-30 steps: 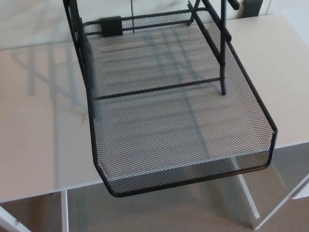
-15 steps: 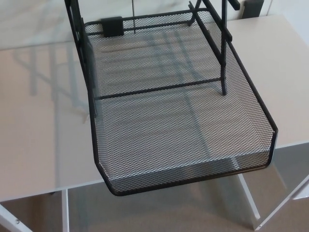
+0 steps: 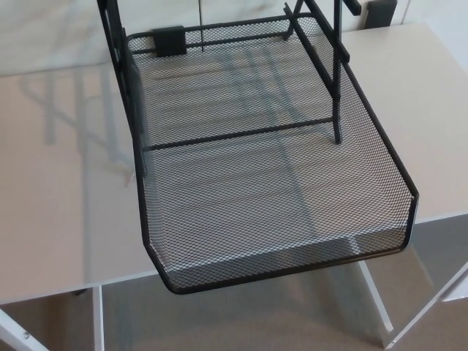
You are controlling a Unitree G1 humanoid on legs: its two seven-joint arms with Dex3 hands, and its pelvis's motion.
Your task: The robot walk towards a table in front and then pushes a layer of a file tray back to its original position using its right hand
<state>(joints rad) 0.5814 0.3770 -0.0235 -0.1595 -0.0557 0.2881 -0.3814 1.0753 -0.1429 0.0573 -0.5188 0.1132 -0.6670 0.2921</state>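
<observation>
Tray layer point(image 3: 270, 212): black mesh, pulled out past the white table point(image 3: 51, 219) edge.
Hands: neither showed, state unknown.

Black mesh file tray layer point(image 3: 270, 197) pulled out toward the camera.

The wire-mesh layer has a thin black rim and rounded front corners; its front end juts past the pale counter point(image 3: 51, 183) edge, over the floor. Its rear sits within the black upright frame point(image 3: 336, 73), and a crossbar point(image 3: 241, 135) spans it midway.
</observation>
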